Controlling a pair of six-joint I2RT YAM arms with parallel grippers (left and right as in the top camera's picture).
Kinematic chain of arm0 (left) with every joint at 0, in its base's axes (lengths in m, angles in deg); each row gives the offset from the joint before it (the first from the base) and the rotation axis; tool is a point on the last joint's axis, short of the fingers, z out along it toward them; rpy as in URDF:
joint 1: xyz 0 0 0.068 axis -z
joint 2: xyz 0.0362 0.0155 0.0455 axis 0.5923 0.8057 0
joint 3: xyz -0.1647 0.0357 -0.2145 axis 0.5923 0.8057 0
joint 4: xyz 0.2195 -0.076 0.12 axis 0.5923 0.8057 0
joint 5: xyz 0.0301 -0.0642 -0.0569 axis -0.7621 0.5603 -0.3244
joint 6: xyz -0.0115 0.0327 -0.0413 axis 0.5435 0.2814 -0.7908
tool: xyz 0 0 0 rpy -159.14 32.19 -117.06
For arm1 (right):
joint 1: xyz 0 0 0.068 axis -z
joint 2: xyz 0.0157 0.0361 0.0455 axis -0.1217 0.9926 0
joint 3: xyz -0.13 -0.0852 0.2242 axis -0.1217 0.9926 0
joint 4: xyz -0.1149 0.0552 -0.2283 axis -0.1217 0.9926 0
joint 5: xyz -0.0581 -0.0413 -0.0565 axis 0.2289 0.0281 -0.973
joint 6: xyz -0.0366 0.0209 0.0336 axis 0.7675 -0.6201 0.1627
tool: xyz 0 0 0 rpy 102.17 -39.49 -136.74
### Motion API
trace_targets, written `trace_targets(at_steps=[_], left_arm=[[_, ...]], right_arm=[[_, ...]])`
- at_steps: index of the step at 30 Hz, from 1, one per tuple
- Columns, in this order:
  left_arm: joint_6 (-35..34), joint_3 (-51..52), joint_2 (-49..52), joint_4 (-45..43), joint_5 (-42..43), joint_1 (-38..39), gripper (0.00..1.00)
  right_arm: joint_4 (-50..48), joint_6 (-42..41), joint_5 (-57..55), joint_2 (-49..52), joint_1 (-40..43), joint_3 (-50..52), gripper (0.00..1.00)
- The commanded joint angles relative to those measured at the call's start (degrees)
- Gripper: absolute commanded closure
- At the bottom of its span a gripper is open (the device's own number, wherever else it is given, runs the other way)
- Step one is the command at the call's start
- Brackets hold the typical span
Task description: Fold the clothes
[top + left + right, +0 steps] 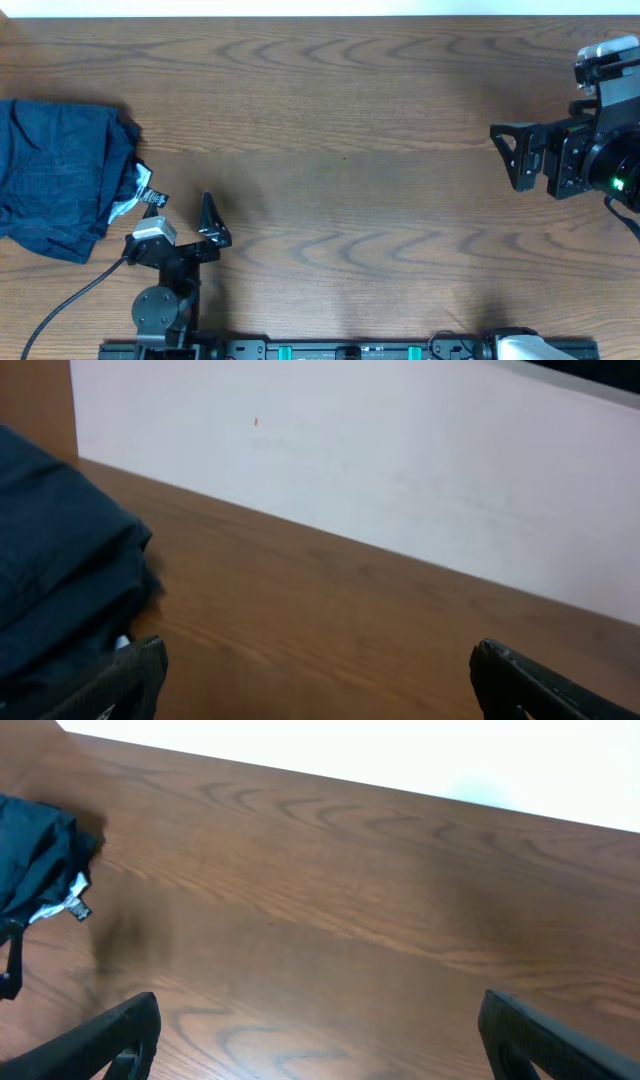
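Clothes (55, 175): crumpled navy heap, white and black tags.

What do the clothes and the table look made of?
Clothes: soft fabric, dark navy, matte; it slumps in folds and creases, fibre unclear. Table: wood or wood-look laminate, brown, smooth, slight sheen; wavy grain lines show, but which of the two I cannot tell.

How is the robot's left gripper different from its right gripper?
The left gripper sits close beside the pile of blue clothes, but the right gripper is far off at the other side of the table. The left gripper points toward the back of the table; the right gripper points sideways, toward the clothes. Both are black, wide open and holding nothing.
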Motion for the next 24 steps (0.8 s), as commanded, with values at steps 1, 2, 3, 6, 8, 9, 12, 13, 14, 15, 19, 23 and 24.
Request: trace_targets(at_steps=[1, 2, 3, 6, 8, 9, 12, 13, 14, 15, 19, 23, 24], left_arm=[[-0.26, 1.11, -0.50, -1.14, -1.36, 0.17, 0.02], [-0.26, 1.38, -0.50, -1.40, -2.03, 0.17, 0.02], [-0.26, 1.64, -0.52, -1.73, -2.40, 0.17, 0.02], [-0.26, 2.38, -0.52, -2.01, -3.19, 0.02, 0.02], [-0.28, 2.84, -0.52, -2.40, -3.41, 0.02, 0.02], [-0.28, 3.08, -0.52, -2.62, -3.43, 0.02, 0.02], [-0.28, 3.78, -0.52, -3.41, -3.43, 0.02, 0.02], [-0.28, 4.00, -0.52, -3.41, -3.43, 0.02, 0.02], [-0.31, 4.28, -0.52, -3.45, -3.43, 0.02, 0.02], [-0.28, 4.61, -0.52, -3.72, -3.43, 0.02, 0.02], [-0.31, 7.56, -0.52, -7.34, -3.41, 0.02, 0.02], [-0.50, 7.52, -0.52, -6.84, -3.43, 0.02, 0.02], [-0.50, 7.52, -0.52, -6.56, -3.43, 0.02, 0.02]], right_arm=[[0.09, 0.11, 0.24, 0.07, 0.42, -0.24, 0.01], [0.09, 0.11, 0.24, 0.07, 0.42, -0.24, 0.01], [0.09, 0.11, 0.24, 0.07, 0.42, -0.24, 0.01], [0.09, 0.11, 0.24, 0.07, 0.42, -0.24, 0.01], [0.09, 0.11, 0.24, 0.07, 0.42, -0.24, 0.01], [0.09, 0.11, 0.24, 0.07, 0.42, -0.24, 0.01], [0.09, 0.11, 0.24, 0.07, 0.42, -0.24, 0.01], [0.09, 0.11, 0.24, 0.07, 0.42, -0.24, 0.01], [0.09, 0.11, 0.24, 0.07, 0.42, -0.24, 0.01], [0.09, 0.11, 0.24, 0.07, 0.42, -0.24, 0.01], [0.09, 0.11, 0.24, 0.07, 0.42, -0.24, 0.01], [0.09, 0.11, 0.24, 0.07, 0.42, -0.24, 0.01], [0.09, 0.11, 0.24, 0.07, 0.42, -0.24, 0.01]])
